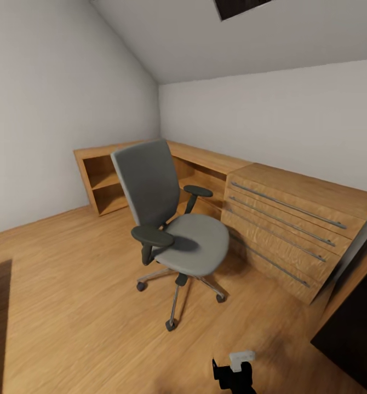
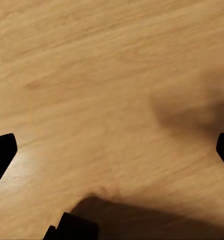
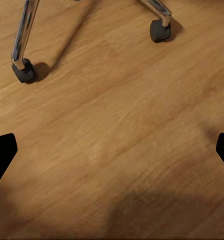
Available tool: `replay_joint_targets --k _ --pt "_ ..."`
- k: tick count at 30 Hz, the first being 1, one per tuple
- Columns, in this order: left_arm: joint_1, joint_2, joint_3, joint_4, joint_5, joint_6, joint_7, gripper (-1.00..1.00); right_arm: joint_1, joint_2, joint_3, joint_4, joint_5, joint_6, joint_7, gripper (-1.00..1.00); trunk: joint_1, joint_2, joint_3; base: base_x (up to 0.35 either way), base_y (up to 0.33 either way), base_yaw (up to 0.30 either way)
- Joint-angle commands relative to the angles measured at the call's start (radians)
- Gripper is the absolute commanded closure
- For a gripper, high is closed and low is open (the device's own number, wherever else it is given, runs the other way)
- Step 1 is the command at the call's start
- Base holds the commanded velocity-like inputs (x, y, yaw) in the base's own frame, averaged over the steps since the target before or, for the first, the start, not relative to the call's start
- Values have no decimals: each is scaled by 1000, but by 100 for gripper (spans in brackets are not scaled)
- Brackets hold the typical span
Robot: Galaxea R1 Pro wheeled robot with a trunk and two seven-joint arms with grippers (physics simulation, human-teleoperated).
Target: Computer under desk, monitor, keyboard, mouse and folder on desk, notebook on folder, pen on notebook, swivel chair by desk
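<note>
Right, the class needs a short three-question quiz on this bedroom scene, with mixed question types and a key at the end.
1. True or false: a blue folder lies on the seat of the grey swivel chair with chrome star base.
2. In the head view, what stands right of the chair? A) light wooden drawer chest B) bed C) fridge
3. Fill in: in the right wrist view, the chair's black castors rest on the wooden ____.
Key: 1 false; 2 A; 3 floor.

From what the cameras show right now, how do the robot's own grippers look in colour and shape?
In both wrist views each gripper shows as two flat black fingertips, angular, at the picture's edges, without markings. The head view shows a black blocky piece with a small pale grey-white block on top. No cables are visible.
</note>
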State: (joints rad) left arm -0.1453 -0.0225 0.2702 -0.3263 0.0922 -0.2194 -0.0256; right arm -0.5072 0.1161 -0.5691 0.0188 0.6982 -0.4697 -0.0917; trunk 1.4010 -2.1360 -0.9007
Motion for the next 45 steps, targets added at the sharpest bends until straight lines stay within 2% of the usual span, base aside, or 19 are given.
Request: replay_joint_targets --k 1,6,14,21,25,31,42,45 --pt "0 0 -1 14 9 -21 -3 -100 2 0 -5 2 11 -3 -8 -100 -4 7 2 0 0 0" --pt "0 0 -3 36 9 -52 -3 -100 20 -1 -5 2 11 -3 4 -100 -23 42 18 0 0 0" --pt "0 0 -3 39 9 -57 -2 -100 26 2 -6 1 10 -23 6 -100 -54 98 41 0 0 30" --pt "0 0 -3 39 10 -53 -2 -100 26 -3 -6 1 12 -75 2 -100 -81 147 56 0 0 218" --pt "0 -1 -3 42 11 -51 -2 -100 26 -1 -5 1 13 -79 1 -100 -96 175 66 0 0 243" --pt "0 -5 -5 91 10 -53 -2 -100 26 -1 -5 1 14 -79 1 -100 -119 217 80 0 0 255" --pt "0 -7 1 101 13 -73 -3 -100 27 -4 -5 0 16 -86 1 -100 -161 294 112 0 0 273" --pt "0 -6 2 102 13 -76 -3 -100 40 -4 -5 0 17 -126 0 -100 -173 315 123 0 0 249"
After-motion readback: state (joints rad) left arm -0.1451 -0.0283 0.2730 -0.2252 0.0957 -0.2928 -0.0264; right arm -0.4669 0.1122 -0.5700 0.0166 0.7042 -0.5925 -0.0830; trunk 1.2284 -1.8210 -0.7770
